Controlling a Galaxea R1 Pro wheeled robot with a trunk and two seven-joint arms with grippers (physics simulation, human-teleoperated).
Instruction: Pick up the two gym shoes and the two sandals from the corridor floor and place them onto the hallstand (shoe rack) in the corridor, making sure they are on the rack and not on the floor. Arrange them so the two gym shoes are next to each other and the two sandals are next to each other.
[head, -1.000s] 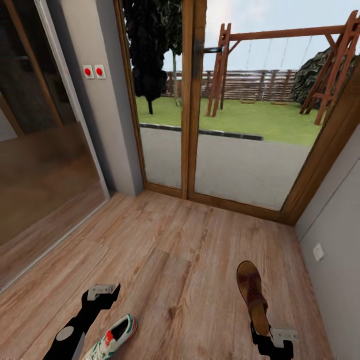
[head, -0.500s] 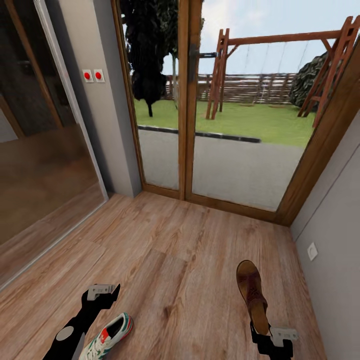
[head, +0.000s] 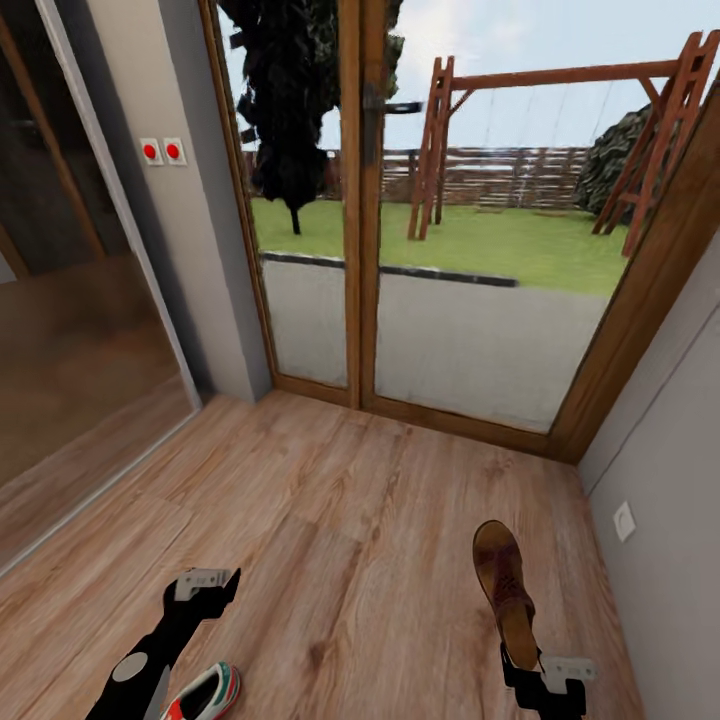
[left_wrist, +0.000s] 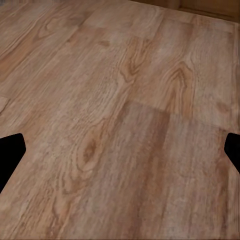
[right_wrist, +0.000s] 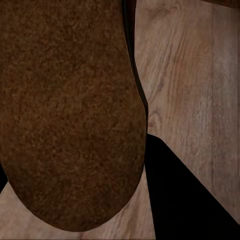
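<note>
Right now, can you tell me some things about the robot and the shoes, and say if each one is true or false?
1. The right gripper is holding a brown sandal. True.
2. The left gripper is holding a sneaker. False: its fingers are apart with nothing between them, and the gym shoe lies on the corridor floor beside the arm.
3. The glass door looks out on a wooden swing frame on grass. True.
4. There are two green buttons on the wall. False: the two buttons are red.
5. The sandal points back toward the robot. False: it points away, toward the door.
</note>
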